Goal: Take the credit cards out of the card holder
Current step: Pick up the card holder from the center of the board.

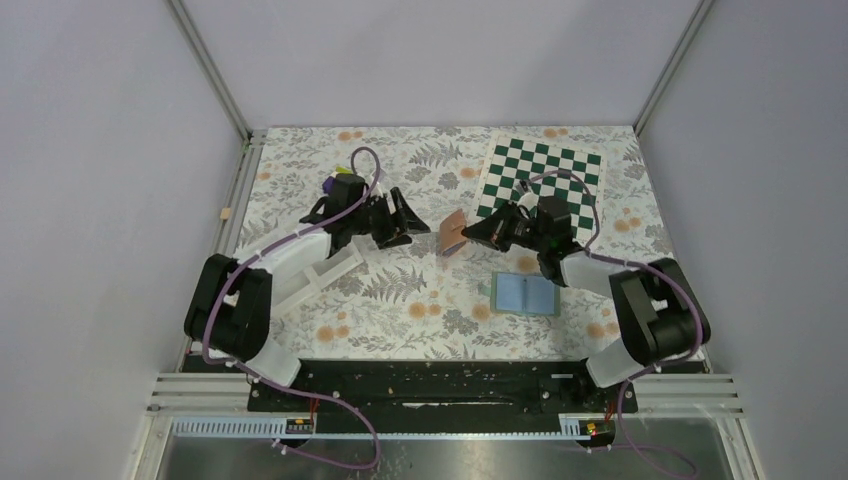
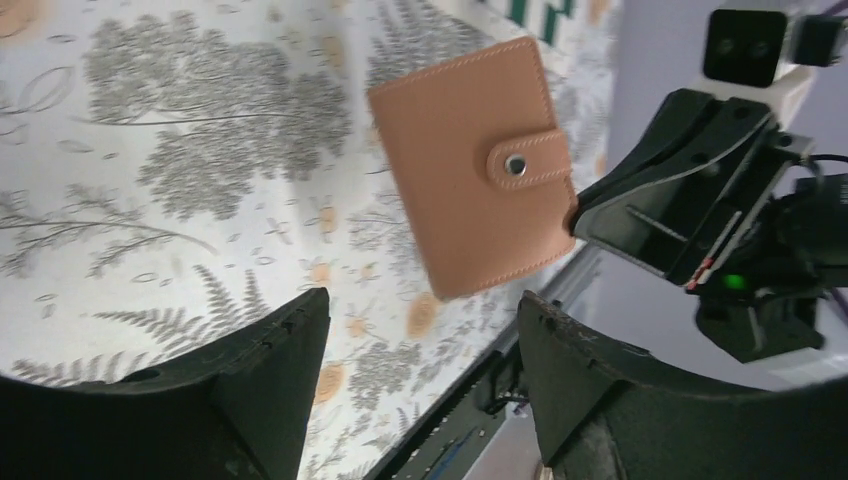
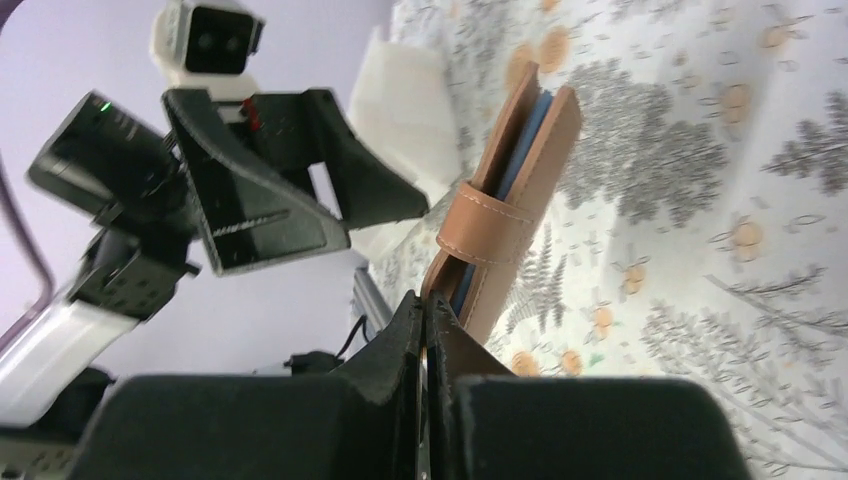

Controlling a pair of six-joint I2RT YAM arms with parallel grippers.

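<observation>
Right end effector (image 3: 425, 305) clamped on edge of card holder (image 2: 470, 165), aloft between arms, strap snapped shut. Left end effector (image 2: 422, 320) wide, empty, close by. Risk: thin pinch slips or holder pivots when strap tugged; credit cards unseen

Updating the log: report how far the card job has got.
Done: the right gripper holds the card holder by one edge, lifted off the table. In hand: the left gripper faces it, open. Left: its snap strap is fastened; opening it and pulling the cards remain.
</observation>
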